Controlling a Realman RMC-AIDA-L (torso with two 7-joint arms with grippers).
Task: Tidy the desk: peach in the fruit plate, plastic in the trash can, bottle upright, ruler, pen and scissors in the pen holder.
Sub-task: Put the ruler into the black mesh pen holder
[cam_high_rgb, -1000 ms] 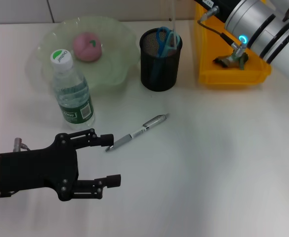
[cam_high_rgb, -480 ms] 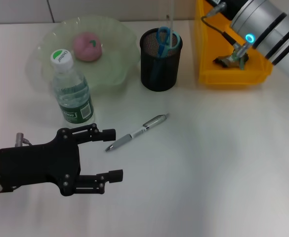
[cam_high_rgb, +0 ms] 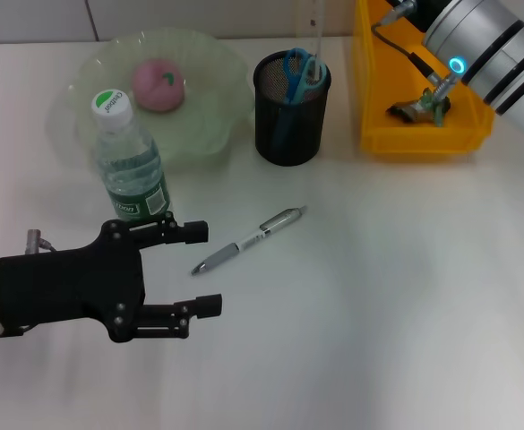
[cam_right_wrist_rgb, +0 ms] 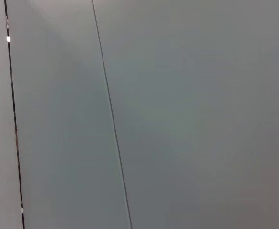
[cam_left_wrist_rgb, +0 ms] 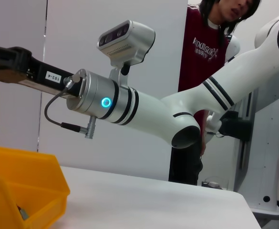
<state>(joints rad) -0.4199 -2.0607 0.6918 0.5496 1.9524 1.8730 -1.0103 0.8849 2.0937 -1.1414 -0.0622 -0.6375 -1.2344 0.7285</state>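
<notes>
1. The left gripper (cam_high_rgb: pixel 201 269) is hovering low at the near left of the desk, fingers spread wide and holding nothing. Over the last second it is rising slightly, and its upper finger is now standing clear of the pen's tip rather than overlapping it as it did a second ago.
2. The bottle (cam_high_rgb: pixel 129 161) is standing upright just beyond that gripper, cap on; that item is judged done.
3. The peach (cam_high_rgb: pixel 158 84) is lying in the fruit plate (cam_high_rgb: pixel 215 125) behind the bottle; also judged done.
4. The pen (cam_high_rgb: pixel 247 239) is lying flat on the desk, unmoved, just off the gripper's fingertips and near the pen holder. It and the ruler appear to be the remaining items.
5. The pen holder (cam_high_rgb: pixel 290 118) is carrying the scissors (cam_high_rgb: pixel 298 73), and the right gripper is still holding the clear ruler (cam_high_rgb: pixel 315 31) over it.
6. The trash can (cam_high_rgb: pixel 377 125) is holding a scrap of plastic (cam_high_rgb: pixel 416 110).
7. The right arm is pulling back over the trash can, farther off than a second ago; I cannot tell its gripper's state.
8. Judgement: the left gripper is still near the pen, and the grasp is not yet made.
</notes>
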